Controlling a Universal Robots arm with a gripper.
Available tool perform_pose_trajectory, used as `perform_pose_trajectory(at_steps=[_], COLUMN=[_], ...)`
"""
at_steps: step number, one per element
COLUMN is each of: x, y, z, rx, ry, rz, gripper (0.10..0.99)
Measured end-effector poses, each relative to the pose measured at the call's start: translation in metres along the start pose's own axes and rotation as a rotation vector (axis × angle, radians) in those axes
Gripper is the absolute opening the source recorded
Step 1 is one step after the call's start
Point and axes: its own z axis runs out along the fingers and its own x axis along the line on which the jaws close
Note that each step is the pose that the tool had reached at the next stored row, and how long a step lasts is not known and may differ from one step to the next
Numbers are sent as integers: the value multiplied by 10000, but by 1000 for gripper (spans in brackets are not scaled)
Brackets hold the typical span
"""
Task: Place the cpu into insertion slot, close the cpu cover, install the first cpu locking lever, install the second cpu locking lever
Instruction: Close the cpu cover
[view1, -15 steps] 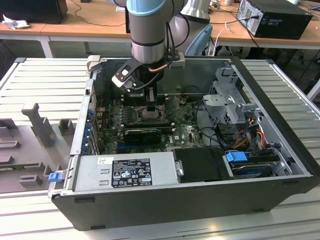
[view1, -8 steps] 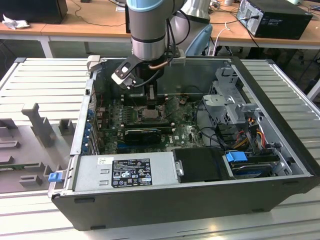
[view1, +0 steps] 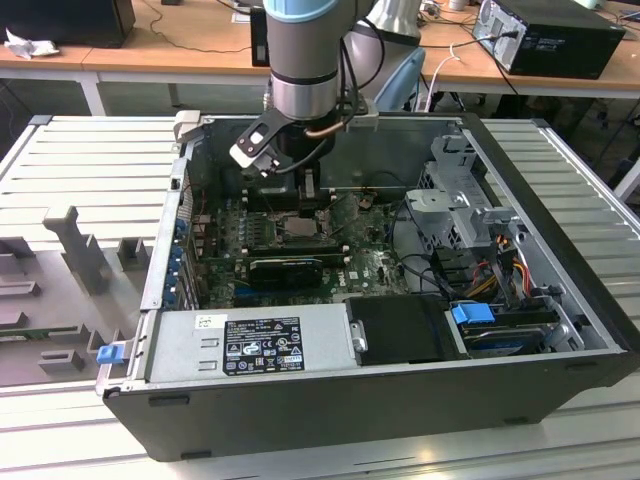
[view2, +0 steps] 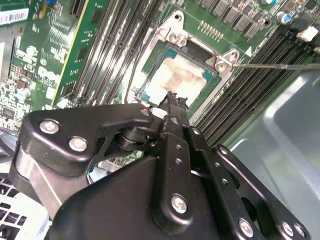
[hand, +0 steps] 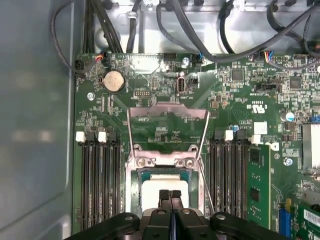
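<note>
The cpu (hand: 165, 184) lies flat in its socket on the green motherboard (hand: 235, 100), its pale grey top smeared with paste; it also shows in the second wrist view as the cpu (view2: 177, 77). The cpu cover (hand: 170, 110) is swung open away from the socket, with the board showing through its open centre. My gripper (hand: 170, 195) is shut, its fingertips pressed together just over the cpu's near edge with nothing between them. In the exterior view my gripper (view1: 306, 192) hangs inside the open case above the socket. A thin wire locking lever (view2: 270, 65) stands raised beside the socket.
Black memory slots (hand: 97, 175) flank the socket on both sides. A long black expansion card (view1: 285, 268) sits in front of the socket, with the power supply (view1: 250, 345) nearer still. A drive cage (view1: 460, 200) and cables (hand: 200, 35) crowd the case's other end.
</note>
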Motion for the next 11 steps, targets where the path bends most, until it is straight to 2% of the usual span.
perform_pose_trajectory(at_steps=[2,5,10,11], x=[-5,-4,24,25], y=[39,41,54,56], z=[2,-14,-229,-244], rx=[40,56,55,56], ry=[39,41,41,41], rz=[3,3,3,2], gripper=[106,106,106,106])
